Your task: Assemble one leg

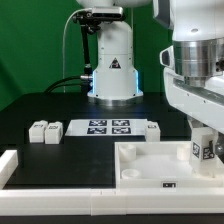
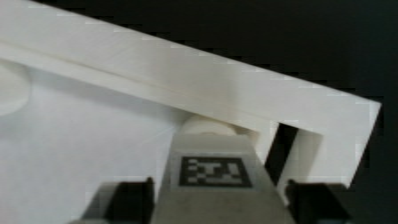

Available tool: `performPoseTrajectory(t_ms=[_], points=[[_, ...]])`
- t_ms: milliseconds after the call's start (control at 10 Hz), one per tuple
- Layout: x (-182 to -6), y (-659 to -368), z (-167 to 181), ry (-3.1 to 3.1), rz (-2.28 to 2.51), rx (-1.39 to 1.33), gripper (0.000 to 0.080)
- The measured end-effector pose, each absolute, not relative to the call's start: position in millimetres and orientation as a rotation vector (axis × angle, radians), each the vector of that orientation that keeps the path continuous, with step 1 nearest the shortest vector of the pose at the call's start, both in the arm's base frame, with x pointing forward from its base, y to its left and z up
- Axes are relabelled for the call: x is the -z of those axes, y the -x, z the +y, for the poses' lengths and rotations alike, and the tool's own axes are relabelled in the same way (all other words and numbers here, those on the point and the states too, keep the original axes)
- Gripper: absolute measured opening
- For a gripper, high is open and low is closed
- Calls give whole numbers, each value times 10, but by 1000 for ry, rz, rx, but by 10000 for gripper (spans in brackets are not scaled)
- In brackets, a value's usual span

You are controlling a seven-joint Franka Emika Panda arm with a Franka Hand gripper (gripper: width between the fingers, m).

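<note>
My gripper (image 1: 203, 148) is shut on the leg (image 1: 202, 153), a small white block with a black-and-white tag on its face. It holds the leg upright at the right-hand corner of the large white panel (image 1: 140, 158) in the exterior view. In the wrist view the leg (image 2: 215, 168) sits between my two dark fingers (image 2: 128, 200), with its rounded far end close to the panel's raised rim (image 2: 196, 75). The flat face of the panel (image 2: 80, 130) lies beside it. I cannot tell whether the leg's end touches the panel.
Two loose legs (image 1: 45, 131) lie at the exterior view's left and another (image 1: 152, 129) lies behind the panel. The marker board (image 1: 108, 127) lies between them. A white wall (image 1: 10, 165) runs along the front left. The arm's base (image 1: 113, 70) stands at the back.
</note>
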State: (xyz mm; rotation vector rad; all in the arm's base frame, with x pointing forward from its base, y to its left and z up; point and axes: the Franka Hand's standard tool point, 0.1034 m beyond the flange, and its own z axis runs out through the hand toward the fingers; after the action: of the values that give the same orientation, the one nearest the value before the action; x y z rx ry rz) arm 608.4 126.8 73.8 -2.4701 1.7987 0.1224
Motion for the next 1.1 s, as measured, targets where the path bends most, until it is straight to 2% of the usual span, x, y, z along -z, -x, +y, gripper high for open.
performPoseTrajectory(t_ms=[100,200,300,600,1100], points=[[-738,-6083,1271,2473,1795,-123,484],[-738,-6083,1269,2556,1672,-117,484],[-734,-6086,1267,2657,1499,-108,612],[-711,-6078,1249,2878,987,-85,648],[-710,-6079,1239,3028,213,-42,649]])
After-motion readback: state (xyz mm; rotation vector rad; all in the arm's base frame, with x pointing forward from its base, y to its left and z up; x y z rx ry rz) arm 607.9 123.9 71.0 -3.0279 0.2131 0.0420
